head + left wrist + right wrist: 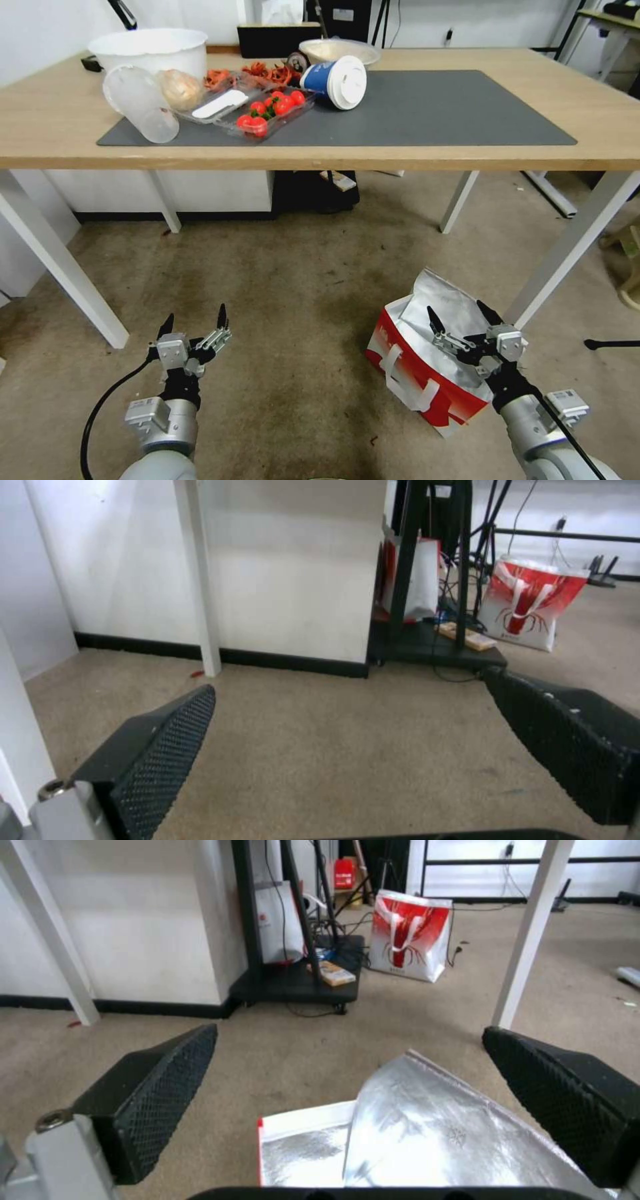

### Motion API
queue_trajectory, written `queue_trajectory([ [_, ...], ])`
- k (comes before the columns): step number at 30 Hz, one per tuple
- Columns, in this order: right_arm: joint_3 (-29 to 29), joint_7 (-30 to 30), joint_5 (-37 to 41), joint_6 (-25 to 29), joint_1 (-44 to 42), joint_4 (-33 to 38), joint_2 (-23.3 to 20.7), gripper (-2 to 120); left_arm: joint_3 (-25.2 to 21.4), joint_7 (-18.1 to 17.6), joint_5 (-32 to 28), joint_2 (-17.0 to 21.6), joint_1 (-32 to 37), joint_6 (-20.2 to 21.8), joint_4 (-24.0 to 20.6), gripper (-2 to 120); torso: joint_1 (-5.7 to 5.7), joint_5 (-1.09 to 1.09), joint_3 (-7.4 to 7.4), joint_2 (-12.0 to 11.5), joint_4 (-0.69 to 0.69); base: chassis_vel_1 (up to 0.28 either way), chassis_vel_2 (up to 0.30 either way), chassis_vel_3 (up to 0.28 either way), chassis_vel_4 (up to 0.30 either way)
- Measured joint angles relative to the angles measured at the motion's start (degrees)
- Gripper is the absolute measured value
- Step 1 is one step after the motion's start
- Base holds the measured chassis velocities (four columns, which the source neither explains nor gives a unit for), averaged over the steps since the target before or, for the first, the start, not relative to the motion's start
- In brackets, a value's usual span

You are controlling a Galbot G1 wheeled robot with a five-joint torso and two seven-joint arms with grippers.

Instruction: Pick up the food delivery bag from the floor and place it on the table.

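Resting on the stained beige floor (287,293), the boxy red-and-white food delivery bag with silver foil lining (417,363) has not been lifted; it sits beside a white leg of the light-wood bench with the dark grey mat (467,157). Right pincer (467,325) is held well above the bag, pointing forward, fingers spread, nothing held. Left pincer (193,325) hangs over bare floor, well apart from the bag, also spread and empty. Judgement: approach not nearly complete; grasp, lift and placement on the bench all remain outstanding.
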Motion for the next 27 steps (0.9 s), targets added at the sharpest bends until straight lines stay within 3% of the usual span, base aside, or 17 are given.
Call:
queue_trajectory([
  [18, 0.27, 0.01, -0.02, -0.02, -0.43, -0.29, -0.33, 100, 0.07, -0.48, -0.91, 0.04, -0.31, 0.07, 0.24, 100, -0.33, 0.00, -3.78, -4.08, 0.00, 0.000, 0.000, 0.000, 0.000],
  [27, 0.35, -0.06, -0.05, -0.02, -0.55, -0.35, -0.35, 100, 0.11, -0.53, -1.12, 0.06, -0.34, 0.11, 0.43, 100, -0.53, 0.00, -4.16, -5.32, 0.00, 0.000, 0.000, 0.000, 0.000],
])
